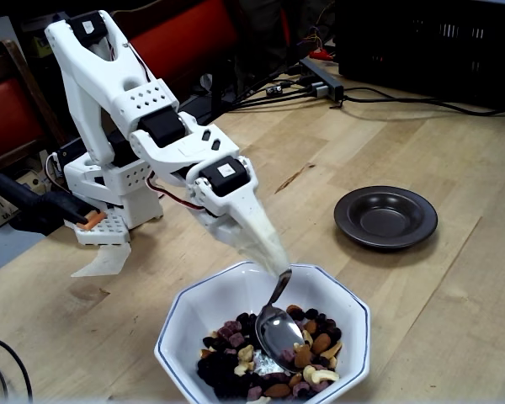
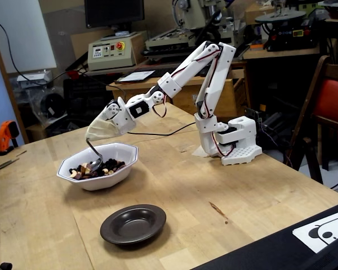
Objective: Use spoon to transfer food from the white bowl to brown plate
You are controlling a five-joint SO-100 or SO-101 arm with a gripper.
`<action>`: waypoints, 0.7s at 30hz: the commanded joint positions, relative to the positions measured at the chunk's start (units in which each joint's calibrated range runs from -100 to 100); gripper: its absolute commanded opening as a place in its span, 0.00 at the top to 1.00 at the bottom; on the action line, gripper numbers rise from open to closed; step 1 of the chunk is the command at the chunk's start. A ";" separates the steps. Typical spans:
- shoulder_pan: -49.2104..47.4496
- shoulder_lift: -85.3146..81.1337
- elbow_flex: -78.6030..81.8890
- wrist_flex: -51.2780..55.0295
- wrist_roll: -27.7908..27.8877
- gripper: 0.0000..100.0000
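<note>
White arm (image 2: 203, 73) reaches from base at right across bench (image 2: 242, 197) toward left. Tool (image 2: 92, 139) closed on spoon (image 2: 94, 157) handle, over white bowl (image 2: 121, 166). Spoon bowl down in food (image 2: 96, 169). Brown plate (image 2: 133, 224) nearer camera, apart from white bowl, empty. Workshop equipment behind.

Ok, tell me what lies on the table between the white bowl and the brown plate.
Nothing: only bare wooden table separates the white bowl from the brown plate. That fixed view shows the gap most plainly, and the other fixed view agrees.
</note>
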State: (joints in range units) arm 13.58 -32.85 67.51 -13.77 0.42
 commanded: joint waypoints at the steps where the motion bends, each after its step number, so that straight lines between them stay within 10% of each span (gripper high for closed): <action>1: -0.39 -0.32 -0.78 -3.07 0.00 0.97; 21: -0.39 -1.09 13.64 -17.85 0.00 0.97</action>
State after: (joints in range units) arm 13.58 -32.93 80.72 -28.06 0.61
